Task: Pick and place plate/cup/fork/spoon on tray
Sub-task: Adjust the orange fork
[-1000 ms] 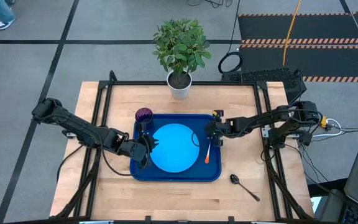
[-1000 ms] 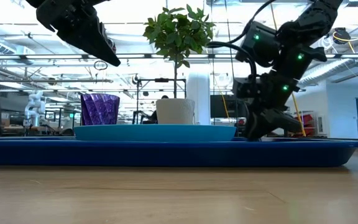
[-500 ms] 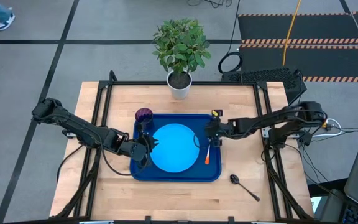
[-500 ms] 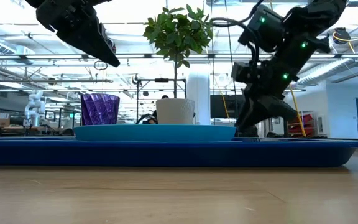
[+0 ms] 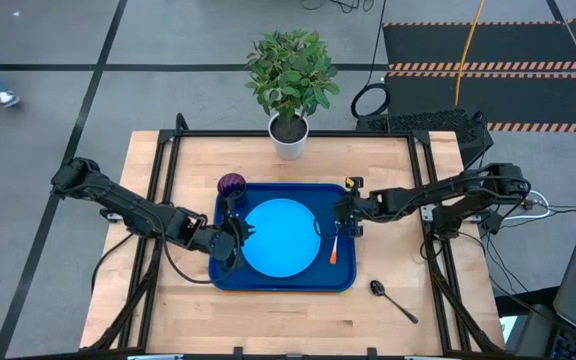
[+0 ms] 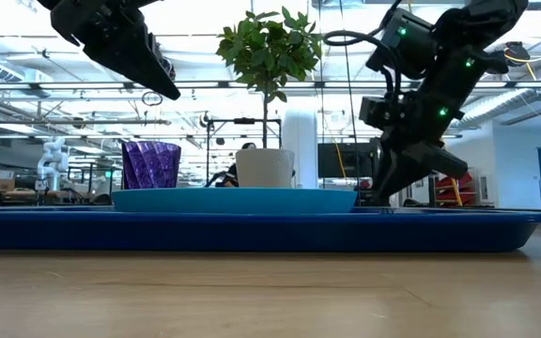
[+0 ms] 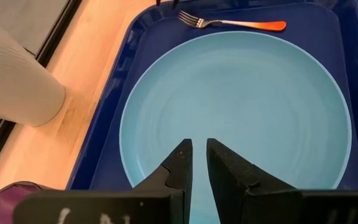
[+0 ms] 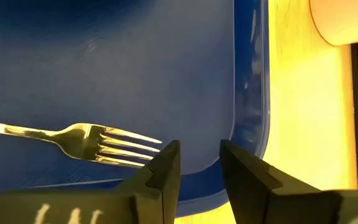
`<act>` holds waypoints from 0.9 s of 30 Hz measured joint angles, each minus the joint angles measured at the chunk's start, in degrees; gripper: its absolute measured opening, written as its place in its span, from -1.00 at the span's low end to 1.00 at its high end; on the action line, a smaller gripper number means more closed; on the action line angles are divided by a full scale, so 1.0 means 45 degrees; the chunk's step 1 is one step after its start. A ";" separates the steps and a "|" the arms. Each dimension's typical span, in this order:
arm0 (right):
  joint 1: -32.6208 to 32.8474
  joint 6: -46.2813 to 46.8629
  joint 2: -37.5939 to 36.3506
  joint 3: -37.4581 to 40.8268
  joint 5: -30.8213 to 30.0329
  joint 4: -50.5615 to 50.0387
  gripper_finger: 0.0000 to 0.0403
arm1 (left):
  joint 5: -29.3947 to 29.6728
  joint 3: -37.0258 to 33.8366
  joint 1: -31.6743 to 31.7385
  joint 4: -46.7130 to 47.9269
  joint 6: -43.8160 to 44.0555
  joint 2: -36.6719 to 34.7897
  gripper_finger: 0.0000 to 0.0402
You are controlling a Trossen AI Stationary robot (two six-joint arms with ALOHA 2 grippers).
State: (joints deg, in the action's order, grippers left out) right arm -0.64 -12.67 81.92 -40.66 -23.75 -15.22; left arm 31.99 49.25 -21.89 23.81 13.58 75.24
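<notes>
The right gripper hangs over the tray's right rim, jaws parted by a narrow gap and empty, just beyond the tines of the fork, which lies on the tray beside the plate. The left gripper hovers at the plate's left edge, jaws nearly closed, holding nothing. The cup stands in the tray's far-left corner; the spoon lies on the table
</notes>
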 joint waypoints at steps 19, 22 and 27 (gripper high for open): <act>-0.0001 -0.0069 -0.0003 0.0690 0.0269 0.0959 -0.48 | 0.0005 0.0000 0.0000 0.0000 0.0049 0.0000 -0.75; -0.0001 -0.0087 -0.0003 0.0690 0.0291 0.0956 -0.48 | 0.0005 0.0000 0.0000 0.0000 0.0049 0.0000 -0.75; -0.0001 -0.0016 -0.0003 0.0690 0.0328 0.0946 -0.48 | 0.0005 0.0000 0.0000 0.0000 0.0044 0.0000 -0.75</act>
State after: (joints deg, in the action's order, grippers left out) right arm -0.64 -12.74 81.91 -37.56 -22.27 -10.96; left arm 32.01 49.25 -21.89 23.81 13.78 75.24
